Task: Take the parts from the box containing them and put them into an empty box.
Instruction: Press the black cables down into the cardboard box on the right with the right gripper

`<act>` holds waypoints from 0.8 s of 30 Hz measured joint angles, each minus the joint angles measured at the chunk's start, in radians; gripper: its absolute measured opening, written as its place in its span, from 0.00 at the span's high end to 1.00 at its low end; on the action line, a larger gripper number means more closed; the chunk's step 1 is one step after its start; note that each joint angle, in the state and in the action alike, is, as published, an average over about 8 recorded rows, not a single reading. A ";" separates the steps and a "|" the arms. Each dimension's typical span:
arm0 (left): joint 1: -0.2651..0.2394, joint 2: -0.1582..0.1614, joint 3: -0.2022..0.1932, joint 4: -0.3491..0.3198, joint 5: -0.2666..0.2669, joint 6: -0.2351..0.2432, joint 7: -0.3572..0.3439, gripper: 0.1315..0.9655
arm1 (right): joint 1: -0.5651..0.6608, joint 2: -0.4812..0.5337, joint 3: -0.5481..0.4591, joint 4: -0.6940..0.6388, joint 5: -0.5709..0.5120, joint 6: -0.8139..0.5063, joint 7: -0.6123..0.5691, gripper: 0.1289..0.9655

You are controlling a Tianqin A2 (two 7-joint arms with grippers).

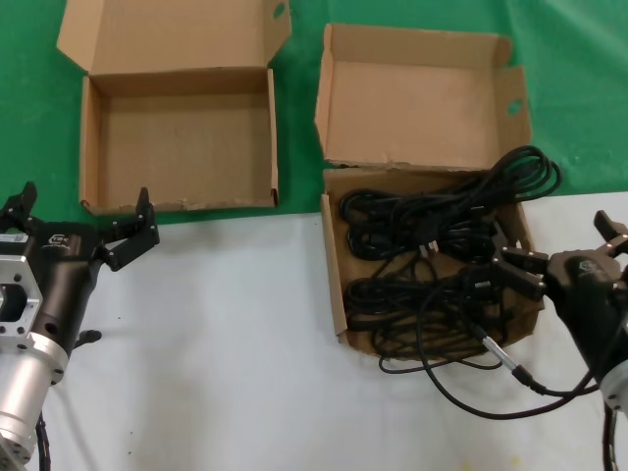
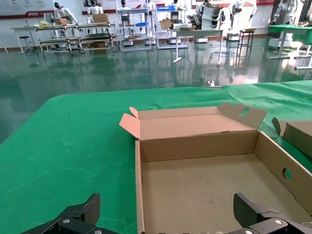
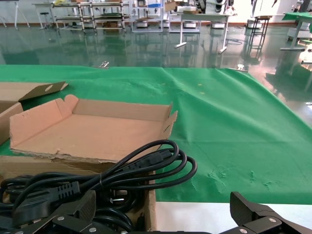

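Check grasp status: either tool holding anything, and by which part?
Nothing is held. The left tool is open at the empty box's near edge; the right tool is open above the power cords in the other box.

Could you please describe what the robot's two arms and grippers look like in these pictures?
Both arms end in black cylindrical wrists carrying a small white logo, joined to silver metal segments. The left gripper and right gripper have black angular fingers. A thin black cable with a silver tip trails beside the right arm.
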 joint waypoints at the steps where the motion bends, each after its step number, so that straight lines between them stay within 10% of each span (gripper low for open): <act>1: 0.000 0.000 0.000 0.000 0.000 0.000 0.000 0.00 | 0.000 0.000 0.000 0.000 0.000 0.000 0.000 0.00; 10: 0.000 0.000 0.000 0.000 0.000 0.000 0.000 0.00 | 0.000 0.000 0.000 0.000 0.000 0.000 0.000 0.00; 24: 0.000 0.000 0.000 0.000 0.000 0.000 0.000 0.26 | -0.038 0.191 -0.123 0.127 0.063 0.055 -0.016 0.00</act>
